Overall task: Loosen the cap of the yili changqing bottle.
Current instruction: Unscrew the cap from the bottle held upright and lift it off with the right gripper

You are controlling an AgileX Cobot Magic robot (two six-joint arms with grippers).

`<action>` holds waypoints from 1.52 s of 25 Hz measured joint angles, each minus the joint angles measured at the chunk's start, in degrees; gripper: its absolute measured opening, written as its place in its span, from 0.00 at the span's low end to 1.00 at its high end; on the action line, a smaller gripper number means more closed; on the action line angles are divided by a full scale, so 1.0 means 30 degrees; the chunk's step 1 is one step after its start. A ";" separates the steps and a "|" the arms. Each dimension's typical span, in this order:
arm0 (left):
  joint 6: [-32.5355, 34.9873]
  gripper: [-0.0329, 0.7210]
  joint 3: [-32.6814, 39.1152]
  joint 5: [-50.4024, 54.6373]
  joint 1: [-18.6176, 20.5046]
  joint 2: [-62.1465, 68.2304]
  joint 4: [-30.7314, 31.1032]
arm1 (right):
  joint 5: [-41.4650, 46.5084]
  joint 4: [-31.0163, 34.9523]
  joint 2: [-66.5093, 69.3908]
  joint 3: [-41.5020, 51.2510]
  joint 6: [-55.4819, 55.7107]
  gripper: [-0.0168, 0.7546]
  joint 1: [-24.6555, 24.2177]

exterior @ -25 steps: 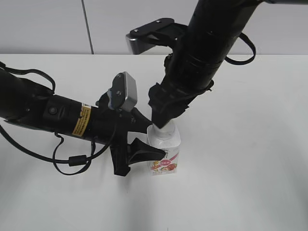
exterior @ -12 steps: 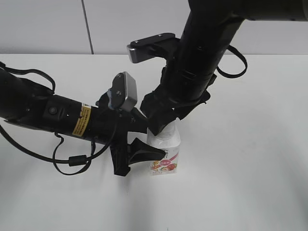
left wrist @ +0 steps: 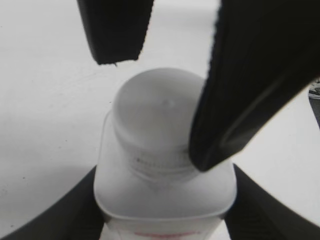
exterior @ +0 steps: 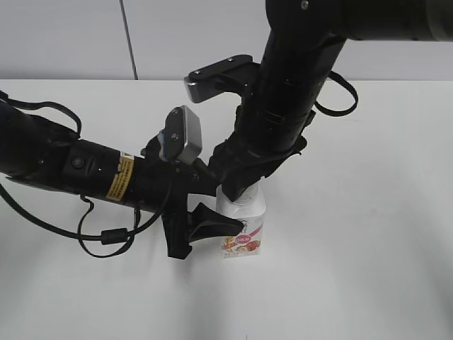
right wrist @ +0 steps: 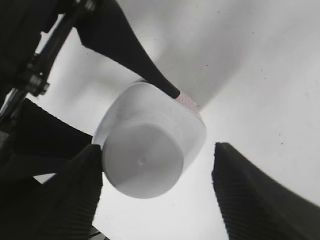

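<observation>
While upright, squarish white bottle (exterior: 241,221) wears flat white cap (left wrist: 152,112).

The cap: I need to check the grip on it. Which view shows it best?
The left wrist view: the cap fills the centre, flat top and ribbed side visible. The right wrist view shows mostly its top; the exterior view hides it behind the right gripper.

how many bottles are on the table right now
1: the yili changqing bottle stands upright at the table's middle, held at the body by the left gripper, with the right gripper over its cap.

white table (exterior: 368,234), pale, apparently panelled wall (exterior: 71,35)
</observation>
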 joint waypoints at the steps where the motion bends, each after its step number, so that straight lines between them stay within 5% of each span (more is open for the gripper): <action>1: 0.0000 0.60 0.0000 0.0019 0.0000 0.0000 0.0000 | 0.0000 0.0019 0.0000 0.0000 0.0007 0.68 0.0017; 5: -0.0058 0.60 0.0000 0.0036 0.0000 0.0000 -0.0018 | 0.0000 0.0168 0.0000 0.0000 0.0042 0.52 0.0072; 12: -0.0058 0.60 0.0000 0.0054 0.0000 0.0000 -0.0018 | 0.0018 0.0168 0.0000 0.0000 -0.0614 0.52 0.0071; 28: 0.0041 0.60 0.0000 0.0022 0.0000 -0.0035 0.0335 | 0.0430 0.0764 -0.0017 -0.0078 -2.1930 0.52 0.0071; 38: 0.0041 0.60 0.0000 0.0000 0.0000 -0.0035 0.0435 | 0.0755 0.0943 -0.0181 -0.0136 -2.4616 0.52 0.0071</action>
